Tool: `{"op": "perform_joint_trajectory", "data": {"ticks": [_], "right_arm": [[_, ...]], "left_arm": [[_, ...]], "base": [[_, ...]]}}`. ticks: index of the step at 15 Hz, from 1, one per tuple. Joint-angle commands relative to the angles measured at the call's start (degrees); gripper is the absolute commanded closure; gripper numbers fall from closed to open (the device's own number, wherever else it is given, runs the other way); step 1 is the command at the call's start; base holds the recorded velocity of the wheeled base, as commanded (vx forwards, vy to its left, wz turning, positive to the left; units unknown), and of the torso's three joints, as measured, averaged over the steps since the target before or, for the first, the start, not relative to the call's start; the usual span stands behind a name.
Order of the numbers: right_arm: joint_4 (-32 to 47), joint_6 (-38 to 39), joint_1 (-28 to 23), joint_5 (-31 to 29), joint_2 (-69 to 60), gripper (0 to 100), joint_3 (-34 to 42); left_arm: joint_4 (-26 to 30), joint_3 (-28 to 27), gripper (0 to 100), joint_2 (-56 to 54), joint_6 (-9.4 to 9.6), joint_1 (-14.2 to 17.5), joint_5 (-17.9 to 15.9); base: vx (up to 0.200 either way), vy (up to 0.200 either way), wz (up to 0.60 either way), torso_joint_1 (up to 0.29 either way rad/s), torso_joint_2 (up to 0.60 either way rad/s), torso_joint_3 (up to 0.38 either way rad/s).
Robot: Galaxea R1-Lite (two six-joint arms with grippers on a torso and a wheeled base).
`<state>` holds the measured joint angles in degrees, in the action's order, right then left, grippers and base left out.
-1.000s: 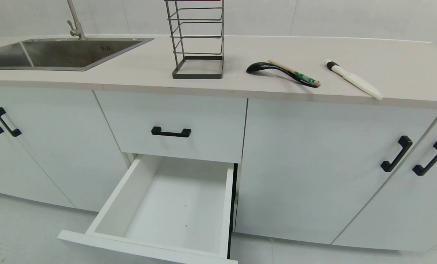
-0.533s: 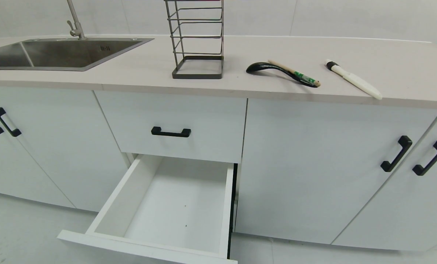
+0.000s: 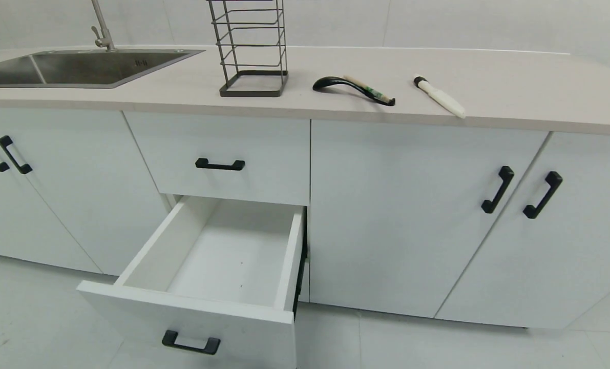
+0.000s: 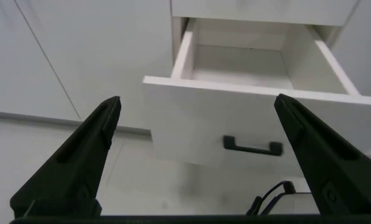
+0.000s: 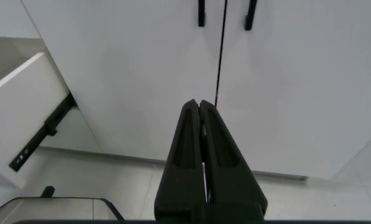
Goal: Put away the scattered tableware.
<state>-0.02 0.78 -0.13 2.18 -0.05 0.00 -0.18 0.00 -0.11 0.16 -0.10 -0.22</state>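
the lower drawer (image 3: 130, 307) stands pulled out and bare inside, and no piece is lifted yet, so the step in hand looks like the start of the first pick.

the left gripper (image 4: 198, 102) is spread wide with nothing between its fingers. straight ahead of it is the drawer front with the black handle (image 4: 253, 146). the right gripper (image 5: 200, 106) has its fingers pressed together on nothing. it faces the seam between two cabinet doors (image 5: 285, 93), and the drawer's side (image 5: 23, 106) is off toward the left arm's side.

the tableware lies on the table (image 3: 489, 77), which i judge to be well above and beyond both grippers. there is a black spoon (image 3: 335, 82) with a wooden stick (image 3: 369, 89) resting across it, touching. a white-handled utensil (image 3: 440, 97) lies apart from them, further toward the right gripper's side.

next move, as i judge it: one arm has to rise to table height. the right gripper would need to part its fingers before closing on a handle. the crossed spoon and stick call for care, since lifting one may drag the other.

the head view gives the table, the wire rack (image 3: 251, 51), the sink (image 3: 79, 64) and the drawer's inside. the wrist views give how each gripper's fingers stand. the left wrist view also gives the drawer front close up.
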Motion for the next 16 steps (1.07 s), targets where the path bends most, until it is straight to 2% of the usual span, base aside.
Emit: {"op": "perform_joint_trajectory", "data": {"ticks": [1, 5, 8, 9, 15, 16], "right_arm": [[0.02, 0.01, -0.04, 0.02, 0.05, 100, 0.00], [0.02, 0.01, -0.04, 0.02, 0.05, 100, 0.00], [0.02, 0.01, -0.04, 0.02, 0.05, 100, 0.00], [0.02, 0.01, -0.04, 0.02, 0.05, 100, 0.00], [0.02, 0.01, -0.04, 0.02, 0.05, 100, 0.00], [0.02, 0.01, -0.04, 0.02, 0.05, 100, 0.00]], "left_arm": [[0.01, 0.00, 0, 0.11, 0.02, 0.10, -0.04], [-0.08, 0.00, 0, 0.11, -0.07, 0.10, 0.04], [0.01, 0.00, 0, 0.11, -0.16, 0.10, 0.04], [-0.08, 0.00, 0, 0.11, -0.07, 0.10, -0.04], [-0.08, 0.00, 0, 0.11, -0.16, 0.10, 0.04], [-0.08, 0.00, 0, 0.11, -0.16, 0.10, 0.04]], "base": [[0.000, 0.000, 0.00, 0.000, 0.00, 0.000], [0.000, 0.000, 0.60, -0.002, 0.00, 0.002], [0.000, 0.000, 0.00, 0.000, 0.00, 0.000], [0.000, 0.200, 0.00, 0.002, 0.00, 0.002], [0.200, 0.200, 0.00, 0.003, 0.00, 0.004], [0.200, 0.000, 0.00, 0.002, 0.01, 0.002]]}}
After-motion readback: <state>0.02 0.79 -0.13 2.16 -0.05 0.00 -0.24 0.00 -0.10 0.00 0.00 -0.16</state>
